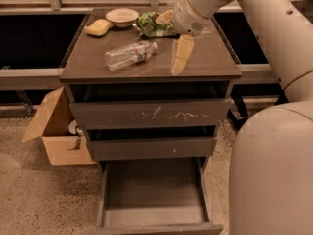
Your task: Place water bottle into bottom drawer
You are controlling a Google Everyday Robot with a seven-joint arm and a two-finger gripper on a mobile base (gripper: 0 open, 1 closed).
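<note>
The water bottle [131, 54] lies on its side on the cabinet top [210, 58], cap pointing right, a clear ribbed bottle with a pale label. My gripper [179, 56] hangs from the white arm just right of the bottle, low over the cabinet top and apart from the bottle. It holds nothing that I can see. The bottom drawer [154, 195] is pulled out at the foot of the cabinet, and its flat grey floor is bare.
A green snack bag [154, 24], a pale bowl [122, 16] and a yellow sponge [98, 27] sit at the back of the top. The scratched top drawer [151, 114] and middle drawer [151, 148] are closed. A cardboard box [56, 126] stands left; my body [274, 170] fills the right.
</note>
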